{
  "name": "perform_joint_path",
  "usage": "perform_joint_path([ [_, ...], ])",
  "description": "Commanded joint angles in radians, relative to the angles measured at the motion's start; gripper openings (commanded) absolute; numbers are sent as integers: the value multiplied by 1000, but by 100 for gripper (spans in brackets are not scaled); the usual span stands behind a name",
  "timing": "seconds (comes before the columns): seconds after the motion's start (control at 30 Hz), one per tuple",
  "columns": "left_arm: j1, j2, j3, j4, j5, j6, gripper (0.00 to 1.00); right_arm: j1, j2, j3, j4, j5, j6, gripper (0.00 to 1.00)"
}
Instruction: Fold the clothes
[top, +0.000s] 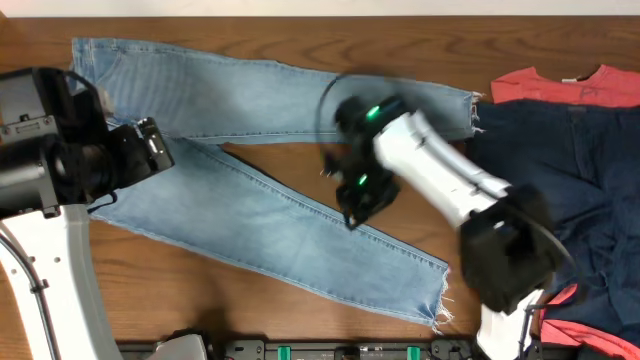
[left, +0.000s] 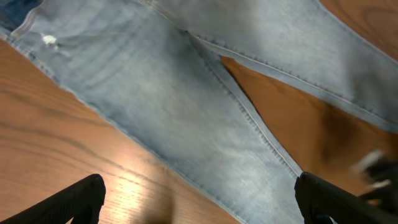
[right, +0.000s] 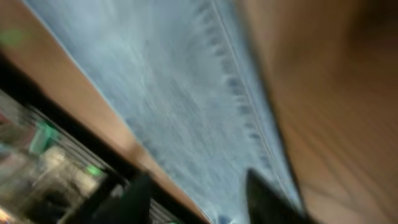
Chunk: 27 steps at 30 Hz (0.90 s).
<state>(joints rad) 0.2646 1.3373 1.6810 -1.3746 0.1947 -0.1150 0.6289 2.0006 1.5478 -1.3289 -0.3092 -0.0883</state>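
The light-blue jeans lie flat on the table, waist at the left and both legs fanned out to the right with frayed hems. My left gripper hovers over the crotch area. In the left wrist view it is wide open and empty above the denim. My right gripper is over the lower leg, around its middle. In the blurred right wrist view it is partly open and closing above the denim. The dark navy garment lies at the right over the coral-red T-shirt.
The wooden table shows bare between the two legs and in front of the jeans. A dark rail runs along the front edge. The left arm's white base stands at the front left.
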Motion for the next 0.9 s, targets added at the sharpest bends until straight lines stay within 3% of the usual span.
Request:
perform_joint_path([
  [0.0,15,2,16,-5,-13,5,98,74,-13,-106,68,121,132,17],
  [0.07,15,2,16,-4,-13,5,98,95,-13,-171,135,122,209,8],
  [0.17,15,2,16,-4,-13,5,98,89,-13,-256,212,122,304,2],
  [0.3,15,2,16,-1,-13,5,98,23,-13,-394,342,127,389,3],
  [0.47,15,2,16,2,-13,5,98,-161,-12,-525,463,216,476,3],
  [0.67,15,2,16,19,-13,5,99,-433,-13,-454,560,261,477,1],
  [0.87,16,14,12,24,-56,-11,99,-538,-13,-277,569,257,422,2],
])
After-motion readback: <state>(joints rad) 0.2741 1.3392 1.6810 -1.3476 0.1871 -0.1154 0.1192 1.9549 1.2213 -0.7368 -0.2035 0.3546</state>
